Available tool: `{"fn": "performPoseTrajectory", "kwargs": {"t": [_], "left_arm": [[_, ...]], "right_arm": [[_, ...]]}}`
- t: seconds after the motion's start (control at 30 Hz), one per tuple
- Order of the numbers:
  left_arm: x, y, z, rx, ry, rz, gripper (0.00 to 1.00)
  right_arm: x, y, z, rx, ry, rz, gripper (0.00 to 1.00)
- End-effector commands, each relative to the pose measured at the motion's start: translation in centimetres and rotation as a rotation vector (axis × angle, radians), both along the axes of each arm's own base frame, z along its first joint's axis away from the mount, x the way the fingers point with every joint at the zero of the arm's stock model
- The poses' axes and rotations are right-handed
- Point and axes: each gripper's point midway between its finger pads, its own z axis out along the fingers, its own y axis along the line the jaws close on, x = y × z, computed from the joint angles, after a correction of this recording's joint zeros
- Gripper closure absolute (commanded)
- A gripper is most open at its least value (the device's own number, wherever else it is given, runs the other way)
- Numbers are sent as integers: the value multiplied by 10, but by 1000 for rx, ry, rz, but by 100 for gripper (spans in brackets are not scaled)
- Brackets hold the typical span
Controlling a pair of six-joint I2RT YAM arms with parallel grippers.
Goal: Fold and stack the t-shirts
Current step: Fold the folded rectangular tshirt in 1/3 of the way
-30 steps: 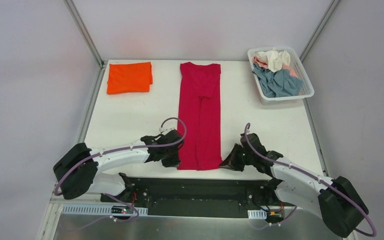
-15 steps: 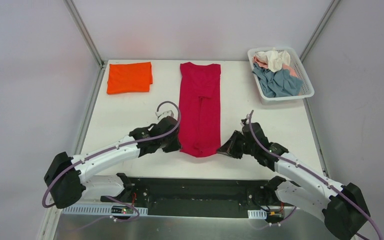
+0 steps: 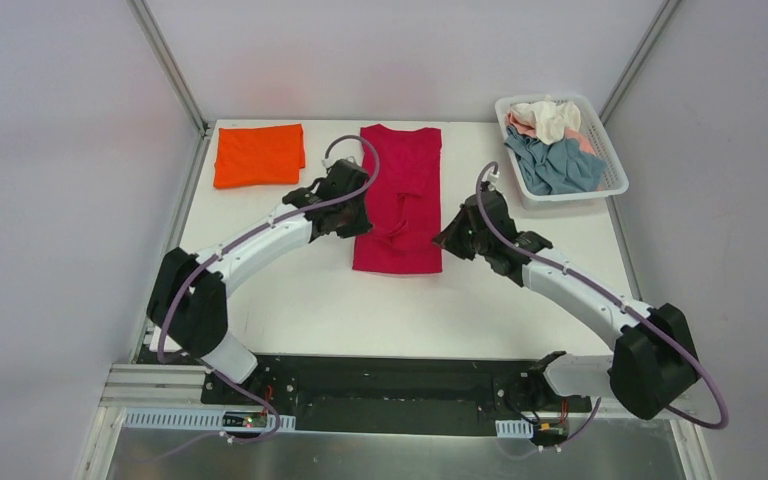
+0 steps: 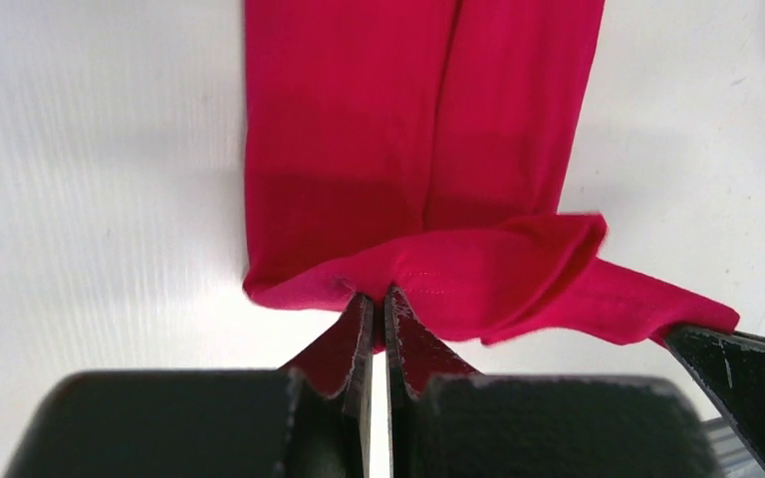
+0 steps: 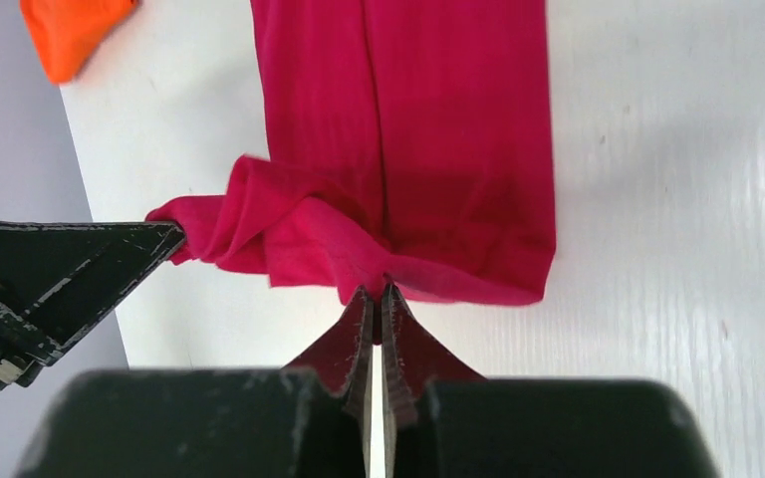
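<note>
**Q:** Where is the crimson t-shirt (image 3: 398, 190), and which way does it point?

**A:** At table centre, toward 12 o'clock. Its long axis runs from 6 to 12 o'clock, with the collar at 12. The sides are folded in to make a narrow strip, and the hem end is raised and doubled toward the collar.

**Q:** What is the claw state?

**A:** The left gripper (image 4: 377, 299) is clamped on the hem's 9 o'clock corner. The right gripper (image 5: 379, 294) is clamped on its 3 o'clock corner.

**Q:** How will it handle?

**A:** Judged light, limp and soft, so it sags between the two grips. Hold both hem corners and keep them level. The folded orange t-shirt (image 3: 258, 155) lies at 10 o'clock and the basket (image 3: 615, 165) at 2 o'clock.
</note>
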Motion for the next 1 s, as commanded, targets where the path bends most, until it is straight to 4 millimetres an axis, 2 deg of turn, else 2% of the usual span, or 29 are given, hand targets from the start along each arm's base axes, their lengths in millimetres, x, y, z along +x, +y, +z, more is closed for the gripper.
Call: {"fn": "performPoseTrajectory", "kwargs": {"t": [0.0, 0.17, 0.3, 0.43, 0.53, 0.63, 0.73, 0.97], "left_arm": [[30, -4, 9, 6, -22, -62, 100], [58, -1, 6, 9, -17, -57, 100], [79, 4, 3, 24, -21, -54, 100], [93, -2, -2, 3, -6, -95, 100], [104, -3, -11, -5, 18, -98, 100], [112, 2, -16, -5, 29, -79, 100], [120, 8, -21, -5, 38, -57, 100], [129, 7, -38, -34, 90, -59, 100]], "right_arm": [[43, -1, 20, -18, -91, -36, 100], [75, 1, 18, 21, -82, -53, 100], [94, 7, 17, 58, -74, -35, 100], [111, 9, 14, 75, -70, -36, 100], [121, 8, 11, 78, -63, -41, 100], [130, 7, 1, 79, -38, -44, 100], [142, 8, -1, 91, -51, -50, 100], [156, 3, -14, 90, -34, -71, 100]]}}
